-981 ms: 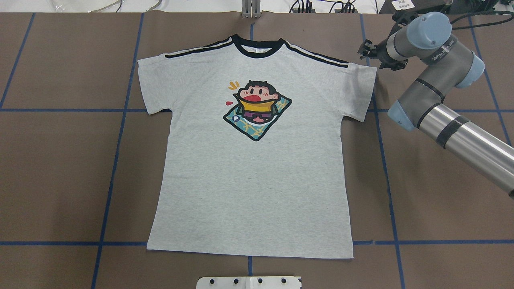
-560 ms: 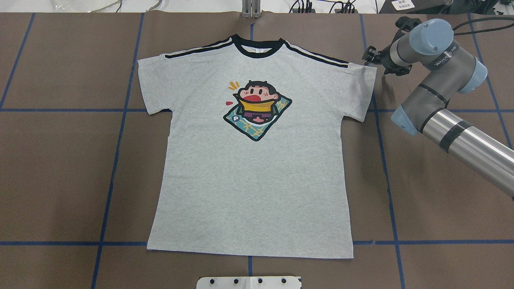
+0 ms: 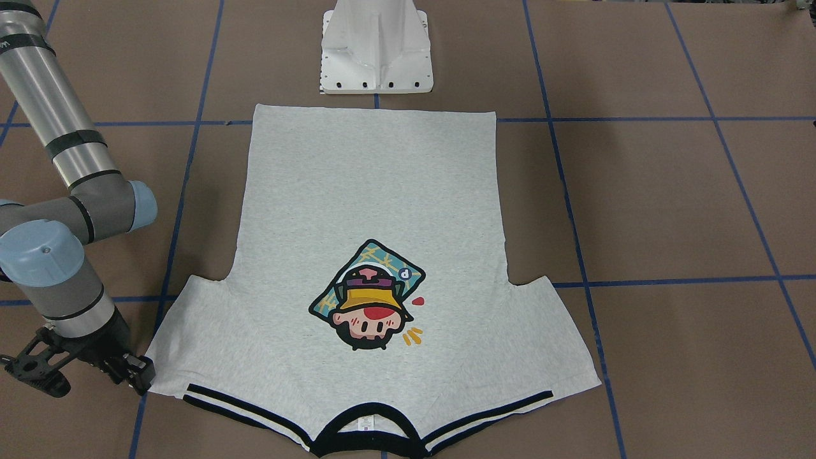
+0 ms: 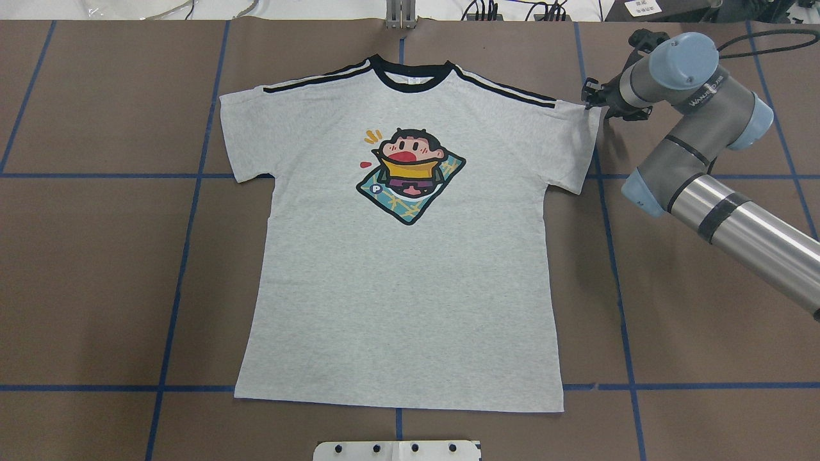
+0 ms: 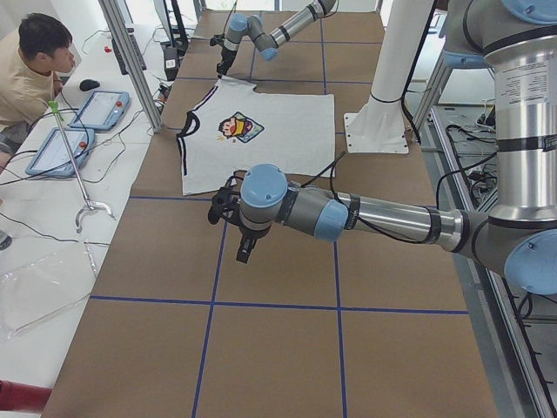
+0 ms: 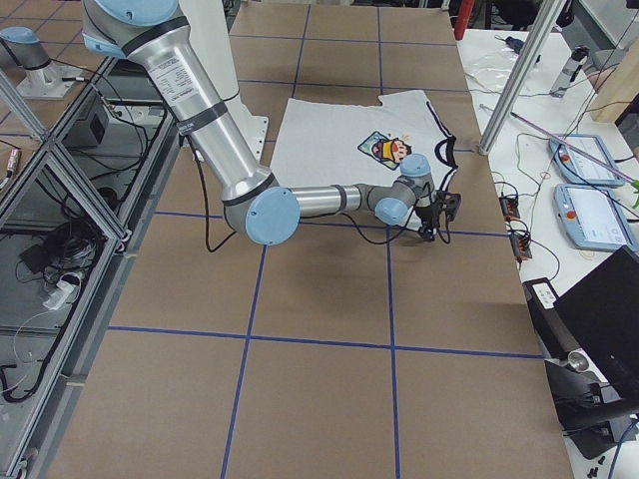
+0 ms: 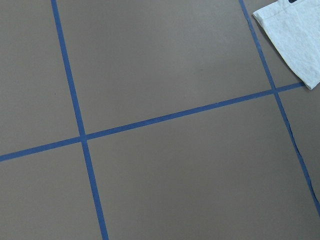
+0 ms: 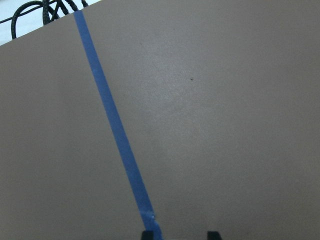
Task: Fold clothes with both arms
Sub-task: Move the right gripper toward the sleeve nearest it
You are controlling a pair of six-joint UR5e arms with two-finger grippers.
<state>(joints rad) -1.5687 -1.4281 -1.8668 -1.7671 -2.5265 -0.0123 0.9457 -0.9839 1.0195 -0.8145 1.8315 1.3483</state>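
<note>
I read overhead cam from behind robot, looking forward and down, T-shirt (image 4: pixel 397 269) centred. Front cam faces robot, steep, pedestal (image 3: pixel 376 51) at top; same T-shirt, flipped. Side cams look along table (image 5: pixel 278 348) from each end, wider. Left wrist cam sits high, catches T-shirt corner. Right wrist cam closest, on tape line (image 8: pixel 115 135).

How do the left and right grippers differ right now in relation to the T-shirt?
The right gripper sits at the sleeve corner of the T-shirt; the left gripper hangs over bare table, apart from it. The right gripper's fingertips show spread open; the left gripper's state cannot be told. Shared: neither lifts cloth, which lies flat.
</note>
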